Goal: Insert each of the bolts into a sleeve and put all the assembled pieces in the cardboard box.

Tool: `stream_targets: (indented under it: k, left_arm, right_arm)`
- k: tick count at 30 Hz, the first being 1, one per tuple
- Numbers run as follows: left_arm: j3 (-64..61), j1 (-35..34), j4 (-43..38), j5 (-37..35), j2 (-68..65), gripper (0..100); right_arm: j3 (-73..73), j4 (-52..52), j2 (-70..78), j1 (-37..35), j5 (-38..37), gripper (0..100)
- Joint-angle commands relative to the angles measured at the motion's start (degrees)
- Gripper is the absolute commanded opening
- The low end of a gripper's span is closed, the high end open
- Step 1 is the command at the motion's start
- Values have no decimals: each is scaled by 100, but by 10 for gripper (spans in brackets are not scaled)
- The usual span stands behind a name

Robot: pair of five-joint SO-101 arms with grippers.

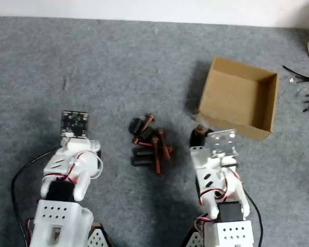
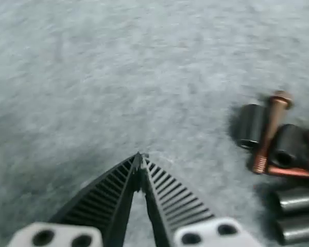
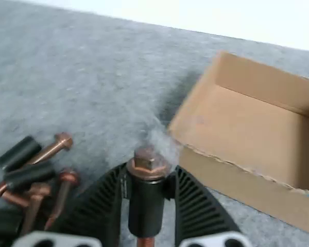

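Copper-coloured bolt (image 3: 147, 163), seated in a black sleeve (image 3: 146, 208), sits clamped in the right tool (image 3: 148, 177) just beside the near wall of the cardboard box (image 3: 247, 190), while the left tool (image 2: 140, 159), closed and empty, hovers over the grey desk (image 1: 92, 62) beside the pile of loose bolts and sleeves (image 1: 150, 144).

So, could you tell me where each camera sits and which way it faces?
High view: fixed overhead, looking down on the pile of bolts and sleeves and the cardboard box; both arms enter from the lower edge.
Left wrist view: on the left arm, looking past its shut left hand toward the pile.
Right wrist view: on the right arm, facing the box past the right hand, shut on a sleeved bolt.
Shared: all three show the pile; two show the box.
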State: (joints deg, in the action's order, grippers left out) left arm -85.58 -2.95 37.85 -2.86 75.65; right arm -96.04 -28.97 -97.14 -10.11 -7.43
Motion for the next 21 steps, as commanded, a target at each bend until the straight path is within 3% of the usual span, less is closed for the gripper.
stream_targets:
  k: [1, 12, 21]
  left_arm:
    - [338, -84, 26, 35, 4, 8]
    - [312, -84, 26, 35, 4, 11]
    - [215, -84, -185, 35, 4, 11]
  right_arm:
    - [330, 409, 453, 84, 53, 5]
    - [3600, 1191, 5226, 119, 220, 5]
    - [5437, 1191, 7398, 1297, 3024, 5]
